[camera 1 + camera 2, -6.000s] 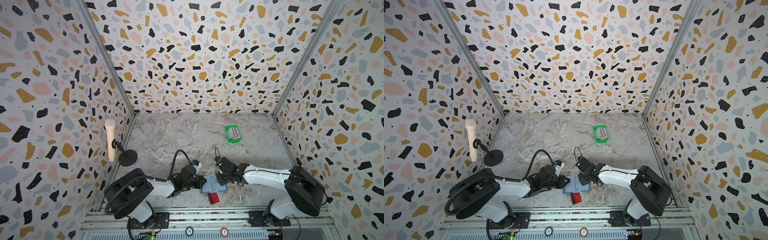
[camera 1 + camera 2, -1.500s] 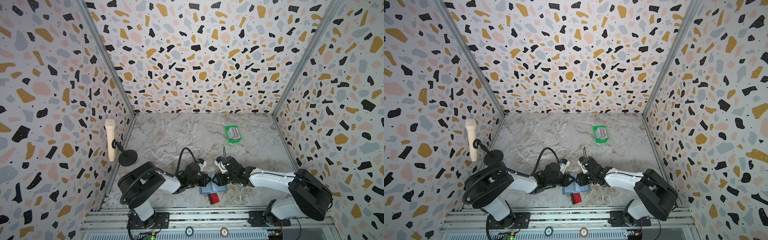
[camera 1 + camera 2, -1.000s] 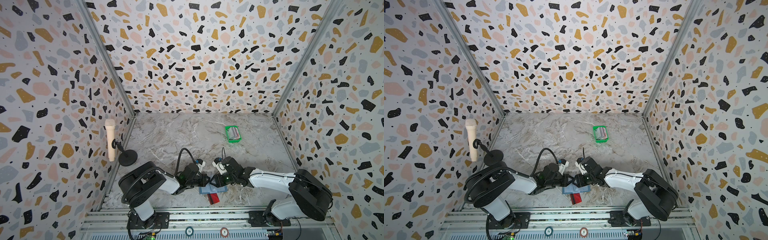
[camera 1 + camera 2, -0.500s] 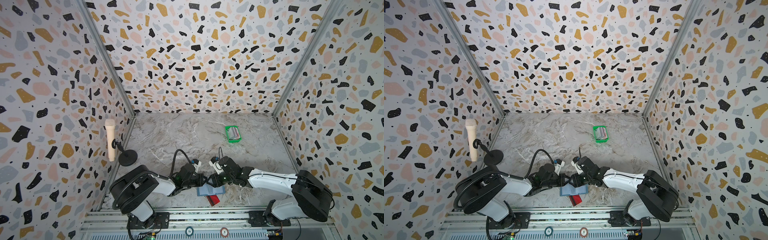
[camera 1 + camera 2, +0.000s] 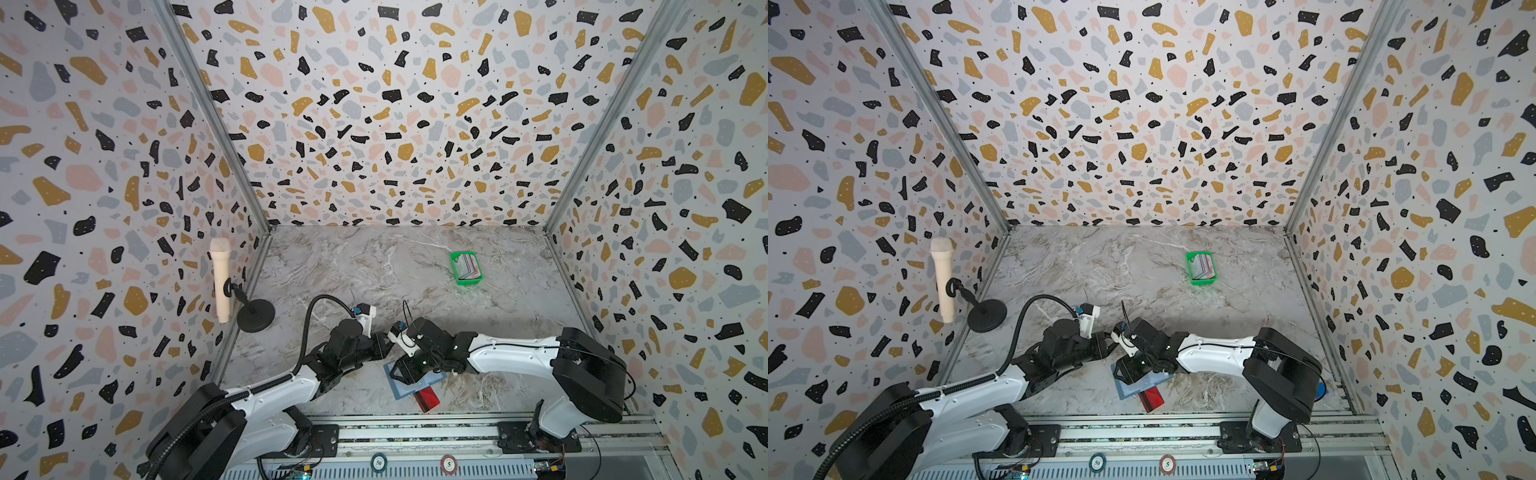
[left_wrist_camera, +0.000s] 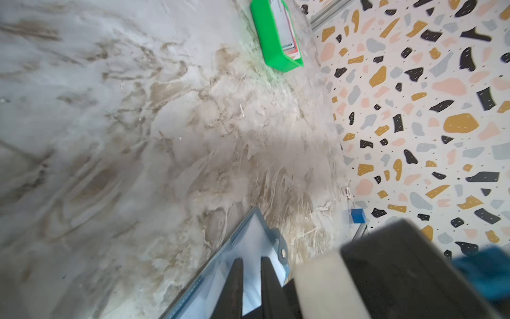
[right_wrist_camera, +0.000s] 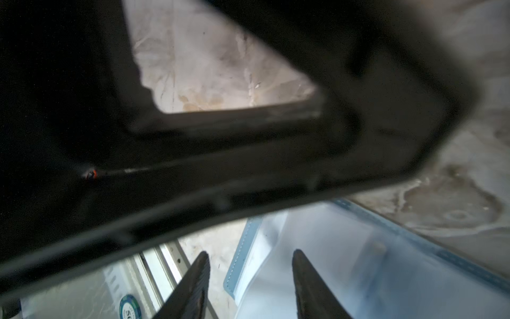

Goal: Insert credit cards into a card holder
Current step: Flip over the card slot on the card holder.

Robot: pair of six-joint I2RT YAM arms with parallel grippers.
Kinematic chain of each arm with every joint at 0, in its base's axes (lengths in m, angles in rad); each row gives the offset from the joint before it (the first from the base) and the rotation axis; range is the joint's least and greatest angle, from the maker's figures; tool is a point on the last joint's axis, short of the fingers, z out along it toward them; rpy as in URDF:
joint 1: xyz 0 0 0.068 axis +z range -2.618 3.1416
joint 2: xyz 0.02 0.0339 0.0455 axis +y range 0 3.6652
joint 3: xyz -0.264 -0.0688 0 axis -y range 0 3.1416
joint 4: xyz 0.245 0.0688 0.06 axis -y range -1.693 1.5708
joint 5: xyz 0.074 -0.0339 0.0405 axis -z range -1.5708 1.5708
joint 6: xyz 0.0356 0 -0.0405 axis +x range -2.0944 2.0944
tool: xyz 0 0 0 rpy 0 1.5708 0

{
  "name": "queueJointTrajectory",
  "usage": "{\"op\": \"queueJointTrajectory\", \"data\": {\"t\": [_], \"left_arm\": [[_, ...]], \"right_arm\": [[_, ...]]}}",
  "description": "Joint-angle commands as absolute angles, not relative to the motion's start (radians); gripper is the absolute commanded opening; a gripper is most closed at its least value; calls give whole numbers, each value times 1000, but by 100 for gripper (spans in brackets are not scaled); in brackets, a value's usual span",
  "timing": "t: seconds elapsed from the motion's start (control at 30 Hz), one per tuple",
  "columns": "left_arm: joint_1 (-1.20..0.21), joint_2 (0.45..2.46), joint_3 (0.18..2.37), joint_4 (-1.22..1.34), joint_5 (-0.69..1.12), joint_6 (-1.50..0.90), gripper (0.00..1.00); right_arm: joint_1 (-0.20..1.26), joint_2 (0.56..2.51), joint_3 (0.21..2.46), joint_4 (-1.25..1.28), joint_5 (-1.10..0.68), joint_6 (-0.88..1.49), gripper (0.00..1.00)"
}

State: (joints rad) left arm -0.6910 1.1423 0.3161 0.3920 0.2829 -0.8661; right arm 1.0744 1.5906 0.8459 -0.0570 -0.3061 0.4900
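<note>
The dusty-blue card holder (image 5: 432, 379) (image 5: 1126, 390) lies open near the table's front edge, its clear sleeves (image 6: 256, 237) facing up. A red credit card (image 5: 427, 400) (image 5: 1152, 398) with a dark stripe pokes out from under its front side. My left gripper (image 5: 385, 346) (image 5: 1107, 347) (image 6: 251, 259) hovers at the holder's far-left side, its jaws a narrow gap apart with nothing between them. My right gripper (image 5: 404, 372) (image 5: 1128, 372) (image 7: 251, 252) is open over the holder. One finger (image 7: 194, 279) is over bare table and the other over a sleeve (image 7: 345, 256), straddling the holder's stitched edge.
A green tray (image 5: 456, 270) (image 5: 1190, 270) (image 6: 271, 41) with more cards stands at the back right. A microphone on a black stand (image 5: 254, 315) sits by the left wall. The metal rail (image 5: 415, 432) runs just in front of the holder. Both arms crowd together there.
The left gripper's jaws have parted slightly and it has drawn back to the left. The right gripper and the holder have shifted a little leftward.
</note>
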Motion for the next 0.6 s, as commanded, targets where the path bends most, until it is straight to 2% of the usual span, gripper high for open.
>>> {"op": "queueJointTrajectory", "data": {"t": [0.0,0.2,0.27,0.57], "left_arm": [[-736,1172,315,357,286,-836,15],[-825,1240,368,326,242,-811,15],[-849,1258,387,275,209,-791,11],[-912,1359,350,164,170,-771,4]], "right_arm": [[1076,1494,835,-132,-227,455,50],[1049,1396,795,-237,-73,451,47],[1025,1394,784,-242,-59,451,47],[1015,1525,810,-248,-25,406,47]]}}
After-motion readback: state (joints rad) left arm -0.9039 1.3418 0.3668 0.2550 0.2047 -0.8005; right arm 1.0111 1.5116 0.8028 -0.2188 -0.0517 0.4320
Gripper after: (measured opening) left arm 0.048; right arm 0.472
